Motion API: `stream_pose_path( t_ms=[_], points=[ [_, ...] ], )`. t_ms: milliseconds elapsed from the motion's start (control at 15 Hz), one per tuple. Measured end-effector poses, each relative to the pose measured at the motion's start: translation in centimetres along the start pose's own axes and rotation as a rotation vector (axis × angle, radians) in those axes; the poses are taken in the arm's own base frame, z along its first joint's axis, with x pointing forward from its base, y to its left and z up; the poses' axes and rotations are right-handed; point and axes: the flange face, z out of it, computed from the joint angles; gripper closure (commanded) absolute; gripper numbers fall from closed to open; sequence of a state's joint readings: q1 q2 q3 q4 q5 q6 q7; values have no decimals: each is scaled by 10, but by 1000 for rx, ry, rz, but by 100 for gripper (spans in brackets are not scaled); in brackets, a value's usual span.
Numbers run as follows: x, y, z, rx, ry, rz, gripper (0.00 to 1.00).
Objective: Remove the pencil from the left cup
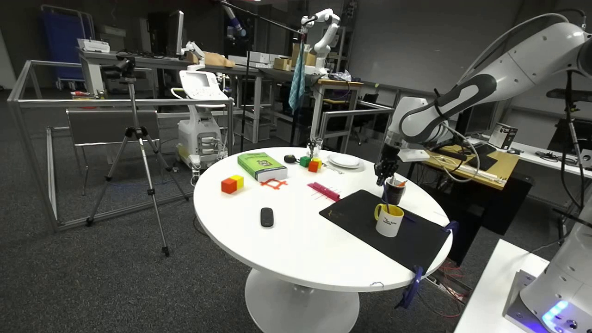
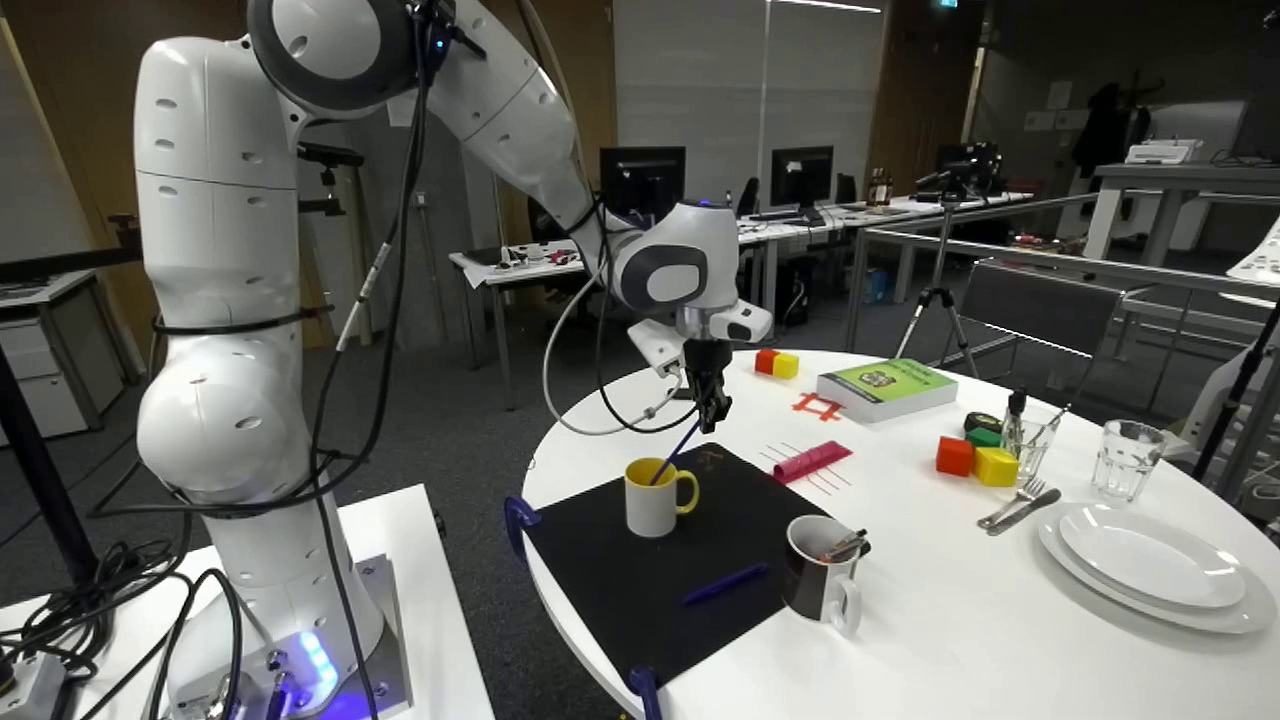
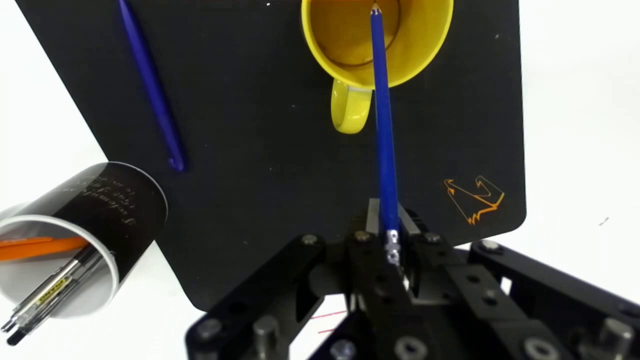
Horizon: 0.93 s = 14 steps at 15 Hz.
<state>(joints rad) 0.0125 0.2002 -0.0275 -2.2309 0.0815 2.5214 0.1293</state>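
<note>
My gripper (image 3: pixel 391 217) is shut on a blue pencil (image 3: pixel 384 130) near its metal eraser end. The gripper also shows in both exterior views (image 1: pixel 381 178) (image 2: pixel 711 415). The pencil slants down, and its sharp tip is within the mouth of the white cup with the yellow inside (image 3: pixel 430 35); how deep it reaches is hard to tell. The pencil (image 2: pixel 680 450) and this cup (image 2: pixel 650 508) also show in an exterior view. The other cup, dark with a white inside (image 3: pixel 115 195), stands apart from the gripper and holds an orange pen and clear pens; it shows in both exterior views (image 1: pixel 393 193) (image 2: pixel 803 575).
A blue pen (image 2: pixel 725 584) lies on the black mat (image 2: pixel 600 560) between the cups. A pink roll (image 2: pixel 808 461), a green book (image 2: pixel 885 385), colored blocks (image 2: pixel 955 456), glasses (image 2: pixel 1125 460) and stacked white plates (image 2: pixel 1150 555) stand on the round white table (image 1: pixel 296 245).
</note>
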Motion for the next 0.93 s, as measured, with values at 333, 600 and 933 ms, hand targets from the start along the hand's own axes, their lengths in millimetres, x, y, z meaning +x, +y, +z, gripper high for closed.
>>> stream_pose_path(
  t_ms=[333, 600, 933],
  points=[
    [2, 12, -32, 12, 54, 29, 98],
    [1, 32, -59, 34, 98, 85, 98],
    [2, 74, -84, 34, 145, 164, 98]
  ],
)
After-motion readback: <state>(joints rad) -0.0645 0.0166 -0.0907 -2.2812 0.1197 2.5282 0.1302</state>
